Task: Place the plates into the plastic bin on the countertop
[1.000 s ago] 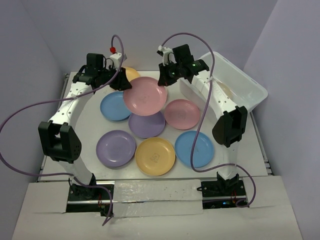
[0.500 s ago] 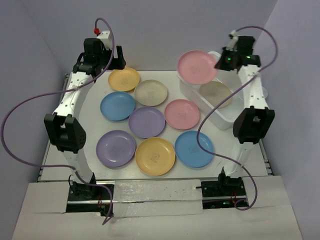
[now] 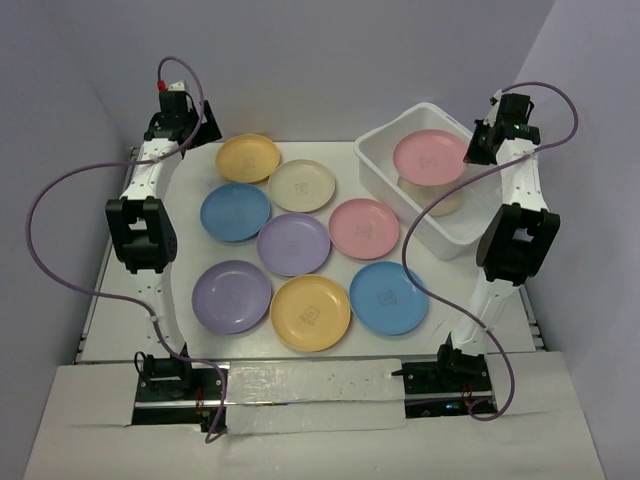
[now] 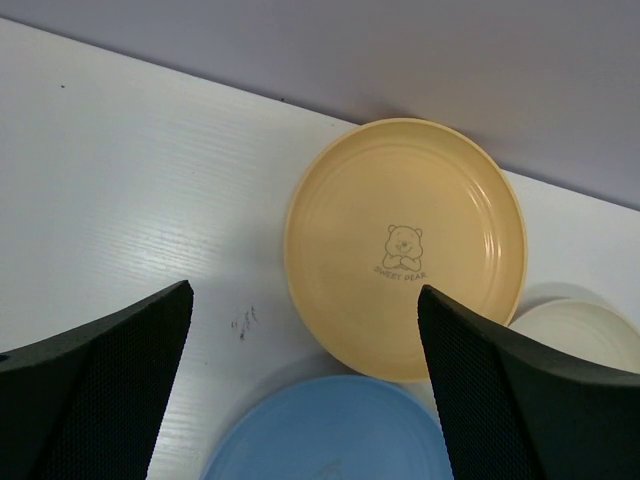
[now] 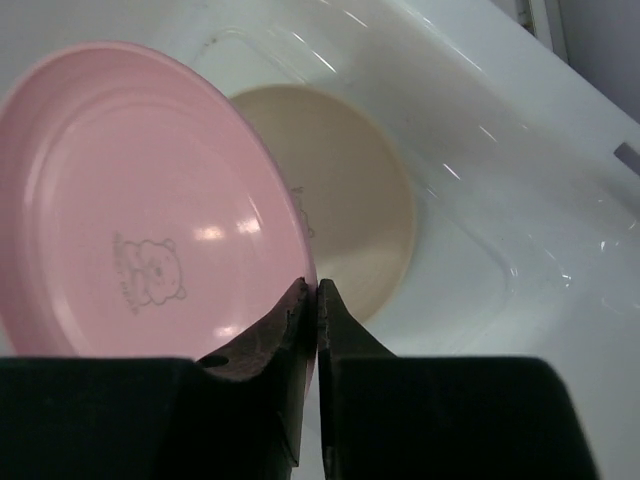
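Observation:
A pink plate (image 3: 430, 156) hangs tilted over the plastic bin (image 3: 440, 236), and my right gripper (image 3: 478, 150) is shut on its rim. In the right wrist view the fingers (image 5: 316, 290) pinch the pink plate's (image 5: 150, 210) edge. A beige plate (image 5: 350, 200) lies on the bin floor (image 5: 480, 270) beneath it. My left gripper (image 3: 190, 130) is open and empty at the back left of the countertop (image 3: 180, 250). Its wrist view looks between the wide jaws (image 4: 305, 290) at a yellow plate (image 4: 405, 245) and a blue plate (image 4: 330, 430).
Several plates lie flat on the countertop: yellow (image 3: 248, 157), beige (image 3: 301, 185), blue (image 3: 235, 211), purple (image 3: 293, 243), pink (image 3: 364, 228), and a front row of purple (image 3: 231, 296), yellow (image 3: 310, 312) and blue (image 3: 388, 297). Purple cables loop beside both arms.
The right arm has carried the pink plate from the table's middle to above the bin. The left gripper has let go, opened wide and drawn back to the back left.

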You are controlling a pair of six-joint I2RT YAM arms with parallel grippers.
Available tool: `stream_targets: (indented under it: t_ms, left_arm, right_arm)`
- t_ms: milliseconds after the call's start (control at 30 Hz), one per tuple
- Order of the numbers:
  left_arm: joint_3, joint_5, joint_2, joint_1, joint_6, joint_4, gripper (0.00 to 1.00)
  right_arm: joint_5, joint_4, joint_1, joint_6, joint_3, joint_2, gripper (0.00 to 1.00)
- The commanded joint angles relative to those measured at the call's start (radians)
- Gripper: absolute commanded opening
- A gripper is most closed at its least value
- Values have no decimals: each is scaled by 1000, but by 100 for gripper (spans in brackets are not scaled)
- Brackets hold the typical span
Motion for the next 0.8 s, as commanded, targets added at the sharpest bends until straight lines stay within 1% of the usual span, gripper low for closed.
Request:
stream_targets:
  t_ms: [0, 33, 67, 100, 133, 200, 233, 300, 400, 567, 700, 767]
  left_arm:
    - [33, 21, 46, -15, -8, 154, 99]
    - [38, 31, 60, -14, -5, 167, 99]
    - [50, 40, 80, -14, 0, 174, 99]
    - [66, 51, 103, -14, 4, 177, 99]
    - [89, 68, 130, -14, 5, 171, 99]
    - [118, 77, 177, -14, 9, 158, 98]
    - [126, 81, 190, -12, 12, 156, 98]
    - [130, 92, 206, -11, 20, 162, 97]
    - [141, 91, 239, -7, 26, 166, 93]
    - [153, 75, 281, 0, 20, 135, 87]
    - [160, 96, 306, 0, 21, 103, 75]
    - [170, 106, 315, 2, 19, 96, 60]
  right_arm:
    - [105, 47, -1, -45, 52, 61, 17]
    - [128, 51, 1, -45, 65, 73, 19]
    - [140, 53, 1, -48, 72, 77, 25]
    - [151, 54, 1, -51, 77, 80, 34]
    - [164, 54, 2, -53, 78, 81, 53]
    - [184, 51, 4, -53, 77, 70, 77]
    - [189, 52, 7, -53, 68, 59, 87]
    - [190, 55, 15, -53, 59, 34, 92]
    - [169, 53, 48, -48, 48, -20, 93]
    - [124, 54, 157, -49, 53, -117, 94]
    - [109, 55, 258, -58, 58, -162, 94]
    - [103, 55, 293, -85, 62, -176, 94]
